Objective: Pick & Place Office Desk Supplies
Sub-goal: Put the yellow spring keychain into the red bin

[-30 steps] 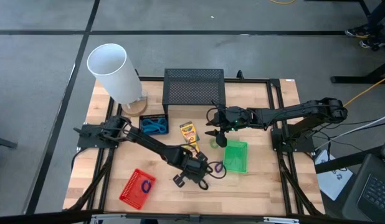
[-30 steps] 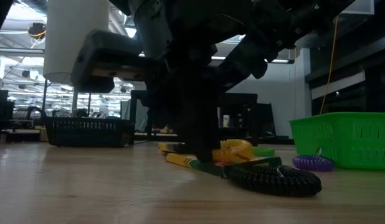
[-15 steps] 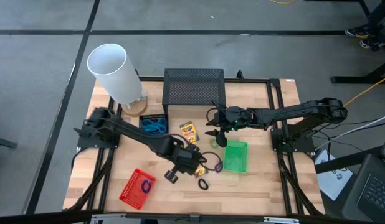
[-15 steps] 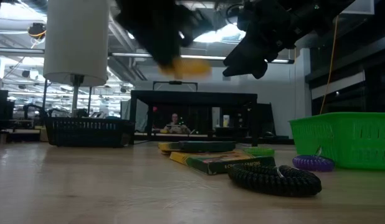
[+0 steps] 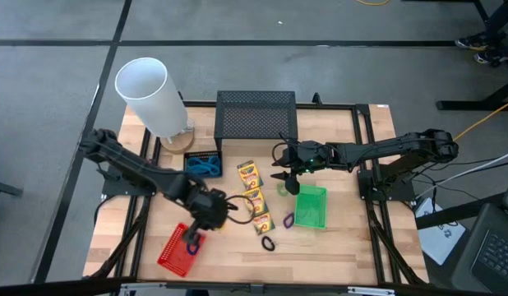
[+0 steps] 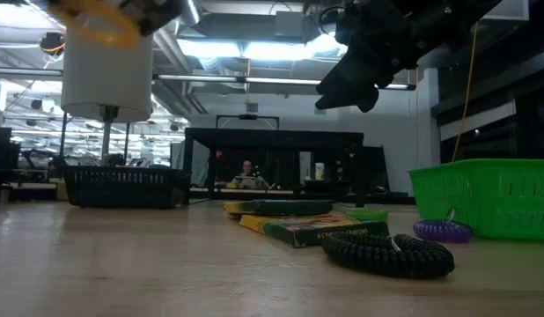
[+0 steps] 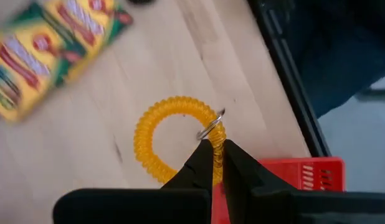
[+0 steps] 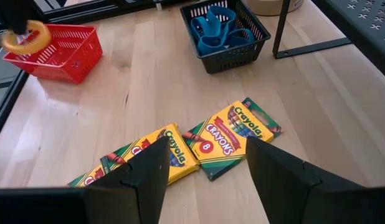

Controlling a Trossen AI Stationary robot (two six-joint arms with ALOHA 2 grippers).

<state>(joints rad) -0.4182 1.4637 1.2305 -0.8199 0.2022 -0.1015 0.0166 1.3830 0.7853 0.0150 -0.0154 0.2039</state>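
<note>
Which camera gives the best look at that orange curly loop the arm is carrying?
The left wrist view: the orange loop is near the middle of it, pinched by the left gripper. The right wrist and low views show it small; from above it is barely visible.

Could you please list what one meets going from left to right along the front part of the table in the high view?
Red basket → left gripper holding the orange loop → black loop → purple loop → green basket.

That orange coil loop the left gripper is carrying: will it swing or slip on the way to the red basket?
The orange coil loop hangs from a pinch on one side in the shut left gripper, so it probably sways. It looks light and springy, likely to flex rather than break. Dropped into the red basket, it may bounce a little.
</note>
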